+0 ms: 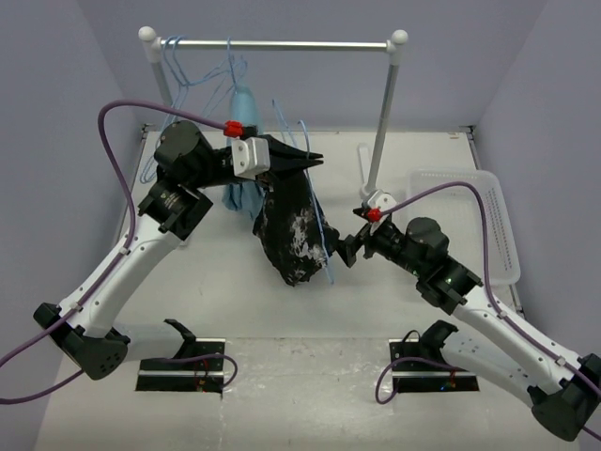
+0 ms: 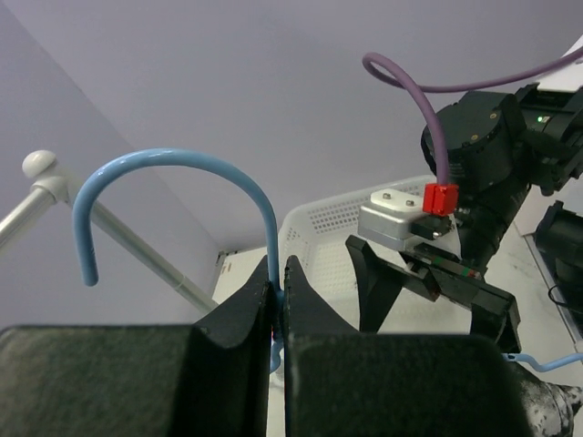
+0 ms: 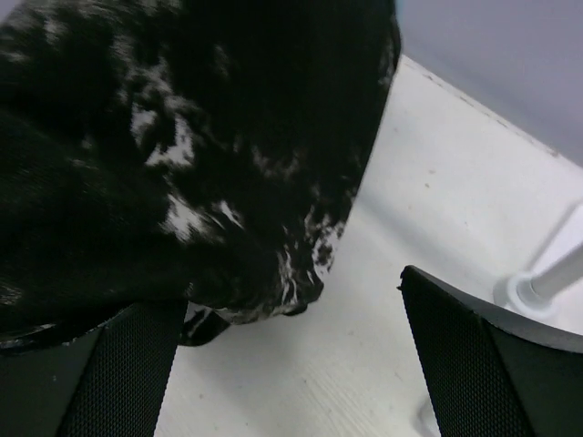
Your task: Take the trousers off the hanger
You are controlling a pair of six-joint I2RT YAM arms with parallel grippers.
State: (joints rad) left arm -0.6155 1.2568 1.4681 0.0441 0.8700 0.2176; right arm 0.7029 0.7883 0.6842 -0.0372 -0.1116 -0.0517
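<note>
Left arm comes in from the left w/ elbow raised and wrist turned toward centre. The left gripper (image 2: 278,305) has its fingers pressed together on the neck of the hanger (image 2: 178,162), just below the hook, which is free of the rail (image 1: 282,43).

The trousers (image 1: 286,230) hang from that hanger mid-scene, a dark bundle drooping toward the table (image 1: 310,315). We can't tell if the bottom touches it. We judge them soft, limp and light. The fabric should slide off the thin stiff wire if pulled down & away, but may snag. Best hold: a thick fold at the bundle's low right edge.

Right arm stretches in low from the right. The right gripper (image 3: 291,382) sits just beside that edge, fingers spread wide, gripping nothing.
</note>
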